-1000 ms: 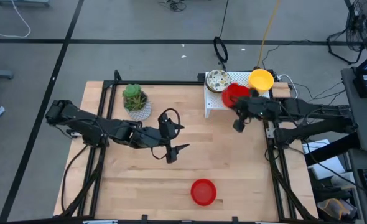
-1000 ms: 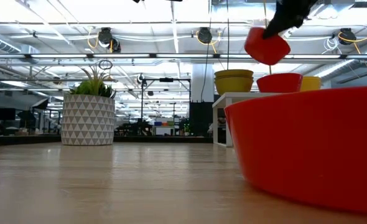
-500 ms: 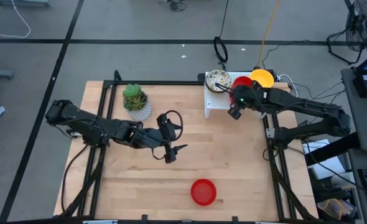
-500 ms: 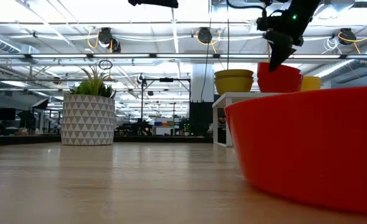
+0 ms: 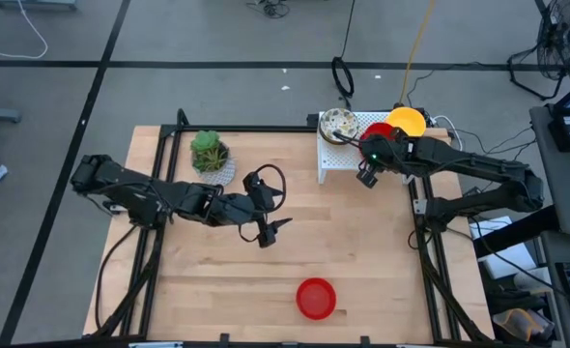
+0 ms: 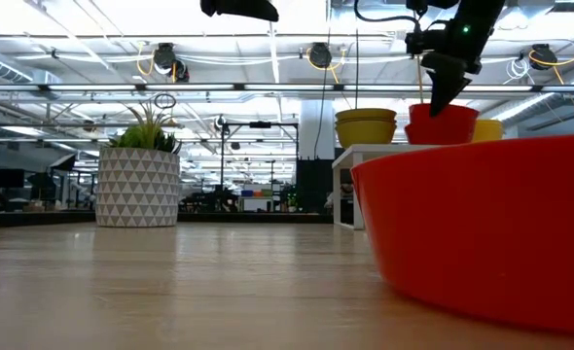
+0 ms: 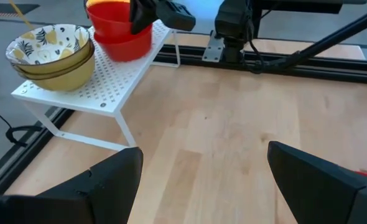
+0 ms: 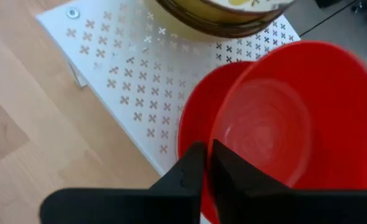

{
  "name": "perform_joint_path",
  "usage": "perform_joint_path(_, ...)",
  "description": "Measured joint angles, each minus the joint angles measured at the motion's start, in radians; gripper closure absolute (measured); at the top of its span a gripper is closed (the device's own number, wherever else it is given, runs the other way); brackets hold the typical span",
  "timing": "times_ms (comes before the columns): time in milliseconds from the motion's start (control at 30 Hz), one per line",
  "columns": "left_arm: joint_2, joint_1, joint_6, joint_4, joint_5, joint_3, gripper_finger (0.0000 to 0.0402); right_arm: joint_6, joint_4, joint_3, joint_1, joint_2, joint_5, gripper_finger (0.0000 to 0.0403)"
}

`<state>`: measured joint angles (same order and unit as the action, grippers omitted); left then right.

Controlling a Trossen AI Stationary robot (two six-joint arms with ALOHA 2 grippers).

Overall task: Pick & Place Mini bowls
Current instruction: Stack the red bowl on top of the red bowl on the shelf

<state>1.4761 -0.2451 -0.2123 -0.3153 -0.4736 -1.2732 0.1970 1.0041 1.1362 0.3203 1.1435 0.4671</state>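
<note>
Right gripper (image 5: 365,177), clamped on a red bowl's (image 8: 277,124) rim, has lowered it into the red bowl beneath.

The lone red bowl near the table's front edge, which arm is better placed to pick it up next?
Left. Its open hand hangs over mid-table, nearer that red bowl; the right hand is at the white rack, gripping another bowl's rim.

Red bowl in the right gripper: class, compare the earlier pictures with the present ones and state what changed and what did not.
The right gripper lowered its red bowl into the red bowl on the white rack; it remains pinched on the rim. The left gripper, red bowl on the table and plant pot barely moved.
</note>
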Motion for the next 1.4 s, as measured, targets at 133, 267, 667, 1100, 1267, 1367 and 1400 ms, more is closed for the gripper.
perform_joint_path(133, 0.0, 0.003, 0.0, 0.0, 0.0, 0.0, 0.0053, -0.025, 0.003, 0.0, -0.005, -0.002, 0.0, 0.0358)
perform_joint_path(267, 0.0, 0.003, -0.008, -0.005, 0.0, 0.0, 0.0053, -0.061, -0.032, 0.0, -0.034, -0.022, 0.001, 0.0318)
perform_joint_path(667, 0.0, 0.0, -0.079, -0.079, 0.003, 0.0, 0.0053, 0.017, -0.285, -0.058, -0.233, -0.163, -0.554, 0.0286)
perform_joint_path(1100, 0.001, -0.058, -0.273, -0.216, 0.055, 0.0, 0.0053, 0.117, -0.912, -0.473, -0.71, -0.074, -0.37, 0.0283)
perform_joint_path(1267, 0.001, -0.079, -0.295, -0.209, 0.063, 0.0, 0.0053, 0.1, -0.938, -0.462, -0.815, 0.046, -0.284, 0.0271)
perform_joint_path(1367, 0.001, -0.084, -0.319, -0.208, 0.063, 0.0, 0.0053, 0.17, -0.939, -0.443, -0.83, 0.101, -0.281, 0.0267)
perform_joint_path(1400, 0.001, -0.084, -0.324, -0.208, 0.063, 0.0, 0.0053, 0.203, -0.941, -0.439, -0.832, 0.118, -0.281, 0.0266)
